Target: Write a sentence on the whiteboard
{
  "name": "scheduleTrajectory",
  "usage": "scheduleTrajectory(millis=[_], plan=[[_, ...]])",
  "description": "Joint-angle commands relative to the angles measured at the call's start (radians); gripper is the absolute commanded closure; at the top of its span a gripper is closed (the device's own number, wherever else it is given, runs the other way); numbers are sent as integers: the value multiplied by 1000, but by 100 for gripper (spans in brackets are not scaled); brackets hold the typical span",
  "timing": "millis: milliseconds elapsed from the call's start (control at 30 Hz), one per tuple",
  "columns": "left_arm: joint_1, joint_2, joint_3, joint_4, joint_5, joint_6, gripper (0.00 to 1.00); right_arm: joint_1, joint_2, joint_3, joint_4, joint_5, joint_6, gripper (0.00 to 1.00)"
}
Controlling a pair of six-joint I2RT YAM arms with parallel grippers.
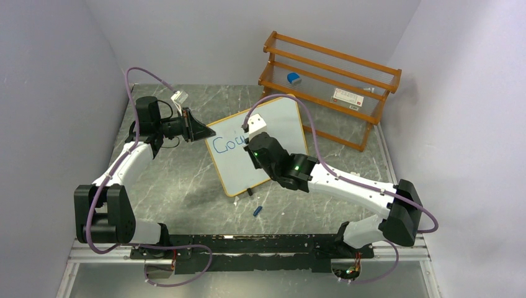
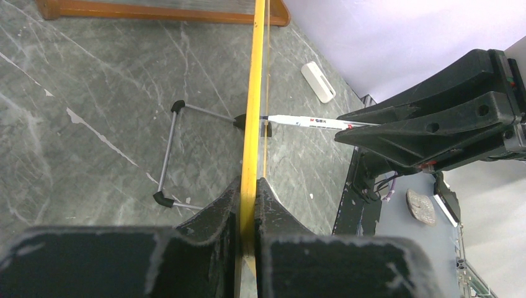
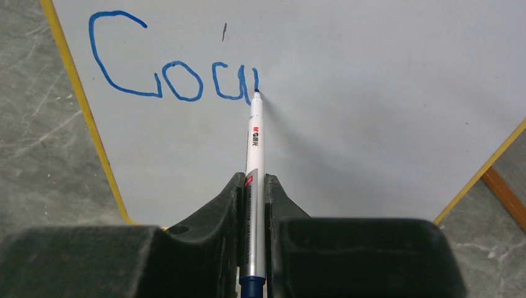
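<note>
Whiteboard (image 1: 279, 124) stands propped at a slant in the middle of the grey marbled desk (image 1: 180, 186), turned so its face looks toward the right arm. Nearest the arm bases, a small blue piece (image 1: 257, 211) lies on the desk just off the board's near corner. Past it, the right fingers (image 3: 276, 195) are clamped tight on a white marker (image 3: 255, 143), its tip touching the white face just right of the last stroke. Of the sentence (image 3: 167, 81), only "Goa" and the start of one more letter show in blue. On the board's left edge the left fingers (image 2: 270, 195) are pinched shut on the yellow frame, with a wire stand (image 2: 167, 155) behind it. Farthest back at the right sits an orange wooden rack (image 1: 329, 87).
</note>
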Motion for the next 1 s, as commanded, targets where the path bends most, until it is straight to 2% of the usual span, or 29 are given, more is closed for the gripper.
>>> scheduleTrajectory(millis=[0, 233, 967], plan=[[-26, 22, 5, -54, 0, 29, 95, -6, -15, -18, -48, -5, 24, 100], [-26, 24, 5, -52, 2, 28, 95, -7, -23, -25, -56, -6, 26, 100], [-29, 25, 6, -57, 2, 32, 95, -13, -13, -10, 63, 36, -7, 100]])
